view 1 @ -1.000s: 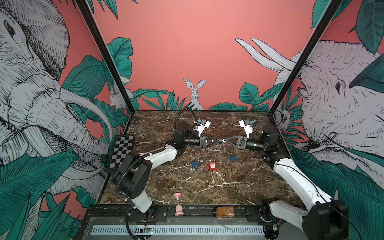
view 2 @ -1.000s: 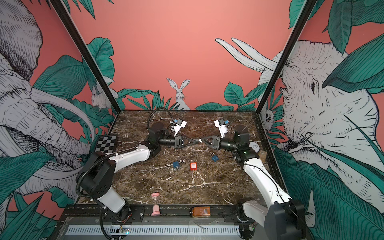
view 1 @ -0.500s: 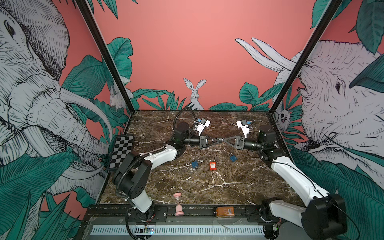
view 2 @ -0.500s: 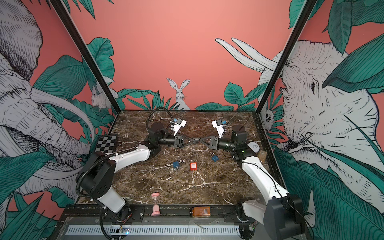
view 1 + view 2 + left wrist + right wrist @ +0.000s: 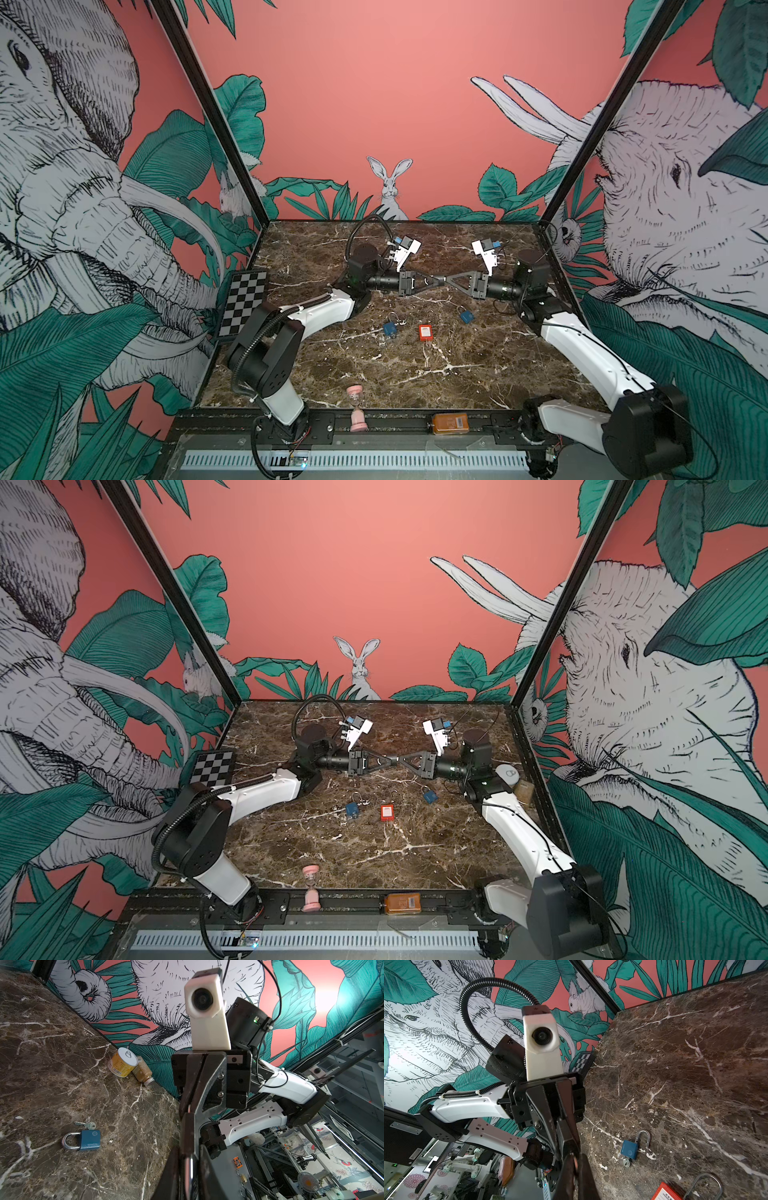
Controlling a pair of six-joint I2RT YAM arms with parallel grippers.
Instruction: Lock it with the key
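In both top views the black left gripper (image 5: 439,282) and right gripper (image 5: 449,281) meet tip to tip above the brown marble surface (image 5: 415,374). Left wrist: left gripper pinches a thin silver key (image 5: 190,1167). Right wrist: right gripper is pressed together.

Brown marble table (image 5: 457,374), 2 blue padlocks (image 5: 390,328) (image 5: 467,316), red padlock (image 5: 425,332), can (image 5: 122,1062), jar (image 5: 142,1073)

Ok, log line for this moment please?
left gripper: shut on key | right gripper: shut, fingers meeting left's | open blue padlock: lying untouched
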